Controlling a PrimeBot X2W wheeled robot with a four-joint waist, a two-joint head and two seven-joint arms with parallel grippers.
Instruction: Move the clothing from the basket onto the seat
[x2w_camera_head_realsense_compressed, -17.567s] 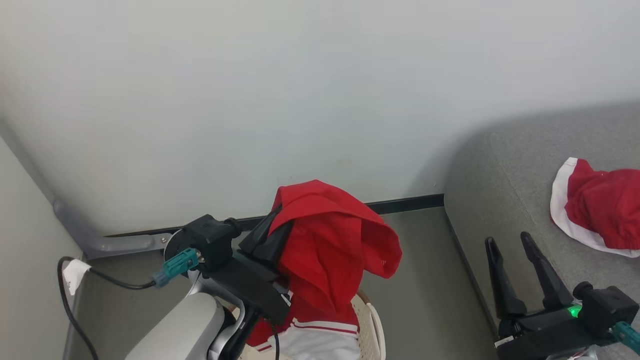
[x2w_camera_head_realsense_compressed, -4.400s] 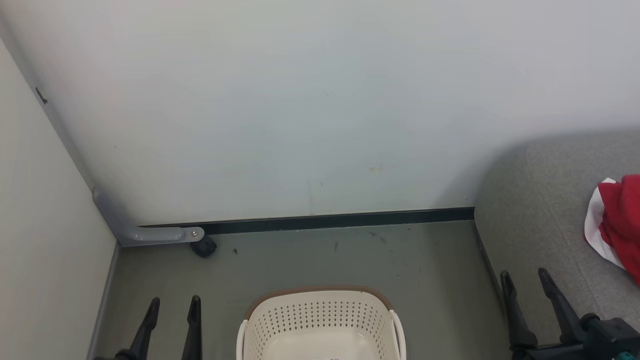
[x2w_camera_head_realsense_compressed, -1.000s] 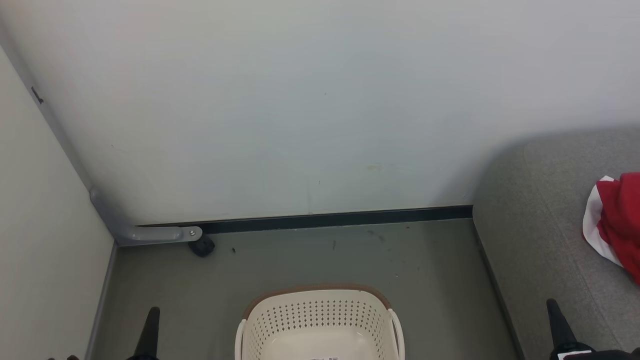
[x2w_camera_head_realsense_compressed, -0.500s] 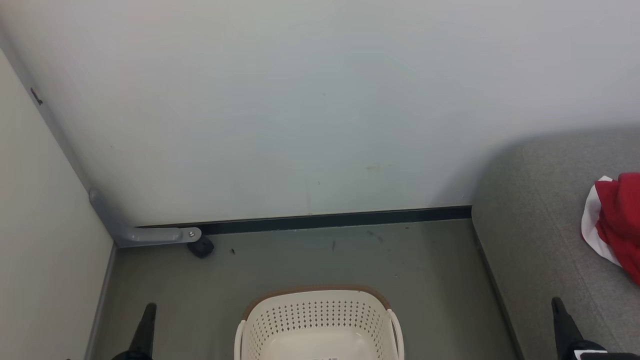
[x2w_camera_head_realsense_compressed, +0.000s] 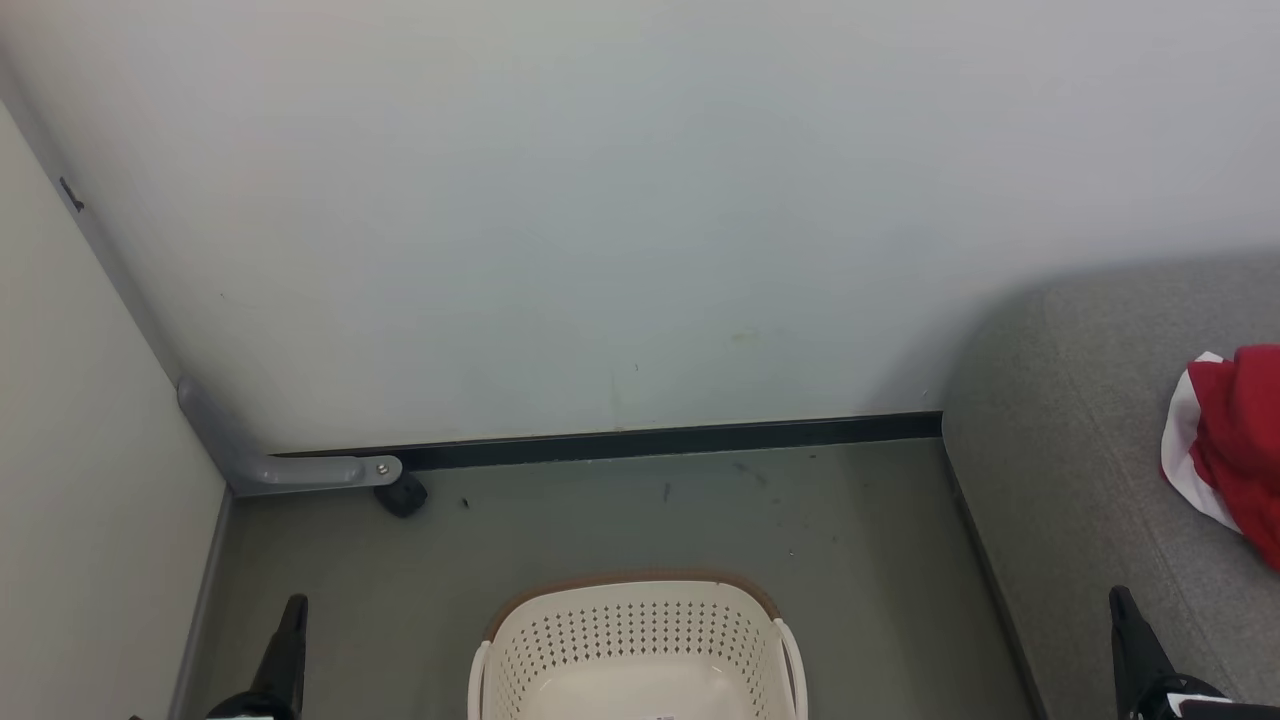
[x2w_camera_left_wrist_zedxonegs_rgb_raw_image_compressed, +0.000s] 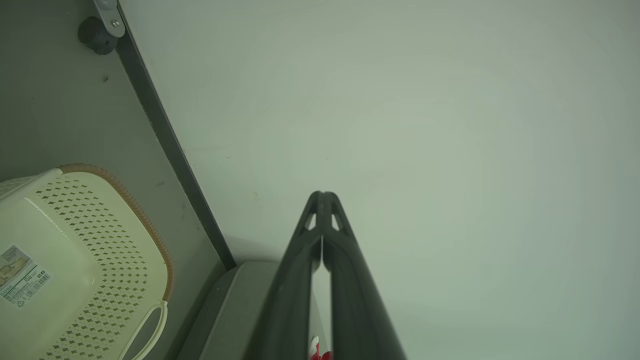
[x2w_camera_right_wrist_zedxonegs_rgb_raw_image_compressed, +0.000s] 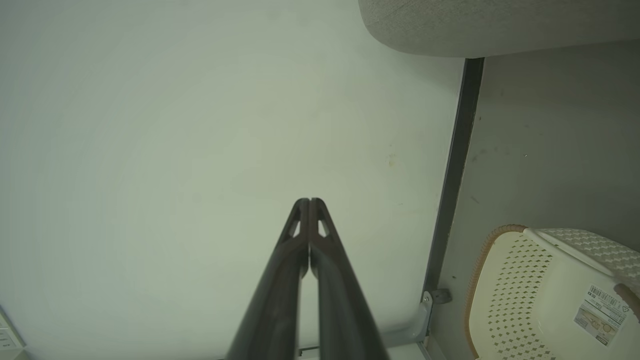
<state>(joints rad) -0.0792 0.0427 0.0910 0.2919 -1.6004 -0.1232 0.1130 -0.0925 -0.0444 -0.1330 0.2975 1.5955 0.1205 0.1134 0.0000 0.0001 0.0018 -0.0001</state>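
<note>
The cream basket (x2w_camera_head_realsense_compressed: 640, 628) stands on the floor at the bottom centre, holding no garment; a paper label lies on its bottom (x2w_camera_left_wrist_zedxonegs_rgb_raw_image_compressed: 22, 275). Red clothing with white trim (x2w_camera_head_realsense_compressed: 1235, 440) lies on the grey seat (x2w_camera_head_realsense_compressed: 1070, 430) at the right edge. My left gripper (x2w_camera_head_realsense_compressed: 291, 640) is shut and empty, low to the left of the basket. My right gripper (x2w_camera_head_realsense_compressed: 1125, 625) is shut and empty, over the seat's front corner. The left wrist view shows the fingertips (x2w_camera_left_wrist_zedxonegs_rgb_raw_image_compressed: 322, 196) pressed together; the right wrist view shows its fingertips (x2w_camera_right_wrist_zedxonegs_rgb_raw_image_compressed: 309, 202) the same way, beside the basket (x2w_camera_right_wrist_zedxonegs_rgb_raw_image_compressed: 540, 300).
A pale wall with a black skirting strip (x2w_camera_head_realsense_compressed: 660, 438) runs behind the basket. A grey metal bracket with a small black wheel (x2w_camera_head_realsense_compressed: 400, 494) sits in the left corner, by a side wall (x2w_camera_head_realsense_compressed: 80, 480). Grey floor (x2w_camera_head_realsense_compressed: 620, 520) lies between basket and wall.
The left gripper no longer holds a red garment, and the basket has none in it. Both grippers have gone from open to shut and sunk to the bottom edge.
</note>
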